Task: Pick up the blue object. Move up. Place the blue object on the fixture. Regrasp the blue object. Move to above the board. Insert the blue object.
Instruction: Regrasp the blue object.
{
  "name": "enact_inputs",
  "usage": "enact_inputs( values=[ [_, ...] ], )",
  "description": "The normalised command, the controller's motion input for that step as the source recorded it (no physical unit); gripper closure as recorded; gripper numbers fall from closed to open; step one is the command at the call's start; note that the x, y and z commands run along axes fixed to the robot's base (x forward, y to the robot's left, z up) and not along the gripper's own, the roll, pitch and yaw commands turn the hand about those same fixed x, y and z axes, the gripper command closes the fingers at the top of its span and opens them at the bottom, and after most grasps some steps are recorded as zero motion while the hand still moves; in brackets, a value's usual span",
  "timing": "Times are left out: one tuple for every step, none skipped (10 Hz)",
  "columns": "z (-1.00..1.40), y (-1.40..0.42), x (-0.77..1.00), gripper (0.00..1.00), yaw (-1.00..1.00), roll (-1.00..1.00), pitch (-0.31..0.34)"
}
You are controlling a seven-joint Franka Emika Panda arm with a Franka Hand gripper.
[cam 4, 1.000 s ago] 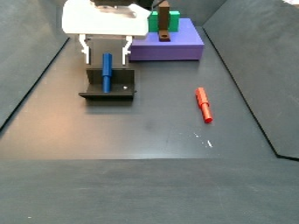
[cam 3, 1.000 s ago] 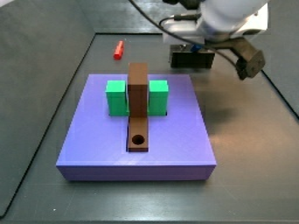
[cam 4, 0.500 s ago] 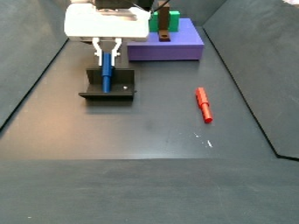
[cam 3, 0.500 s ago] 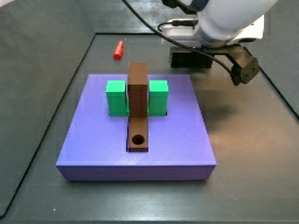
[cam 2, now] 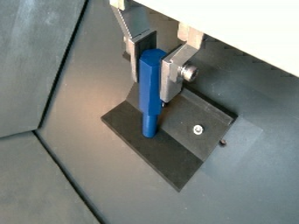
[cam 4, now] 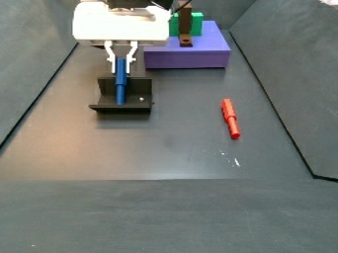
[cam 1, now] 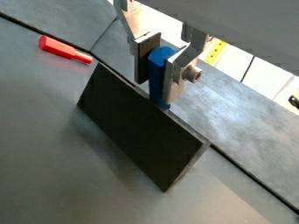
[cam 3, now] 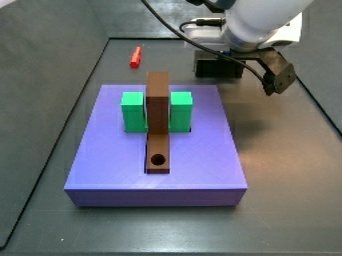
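Note:
The blue object (cam 4: 122,81) leans on the fixture (cam 4: 125,103), a dark trough-like block on the floor left of the board (cam 4: 205,55). My gripper (cam 4: 122,63) comes down over it from above and is shut on its upper part. Both wrist views show the blue object (cam 1: 156,72) (cam 2: 151,94) pressed between the silver fingers (cam 1: 179,70) (cam 2: 177,68), its lower end resting on the fixture (cam 1: 138,140) (cam 2: 177,150). In a side view the arm hides the peg; only the fixture (cam 3: 218,67) shows behind the board (cam 3: 160,165).
A red peg (cam 4: 231,119) (cam 3: 135,54) (cam 1: 65,50) lies loose on the floor. The board carries two green blocks (cam 3: 134,112) and a long brown bar (cam 3: 158,115) with a round hole near its front end. Dark walls enclose the floor.
One second ago the fingers stood wide apart on either side of the leaning blue object; they have since closed onto it. The arm has not moved in the last half second.

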Motion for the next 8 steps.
enact_inputs(
  values=[
    [0.0, 0.0, 0.0, 1.0, 0.0, 0.0, 0.0],
    [0.0, 0.0, 0.0, 1.0, 0.0, 0.0, 0.0],
    [0.0, 0.0, 0.0, 1.0, 0.0, 0.0, 0.0],
    [0.0, 0.0, 0.0, 1.0, 0.0, 0.0, 0.0],
    [0.0, 0.0, 0.0, 1.0, 0.0, 0.0, 0.0],
    [0.0, 0.0, 0.0, 1.0, 0.0, 0.0, 0.0],
    [0.0, 0.0, 0.0, 1.0, 0.0, 0.0, 0.0],
    [0.0, 0.0, 0.0, 1.0, 0.0, 0.0, 0.0]
  ],
)
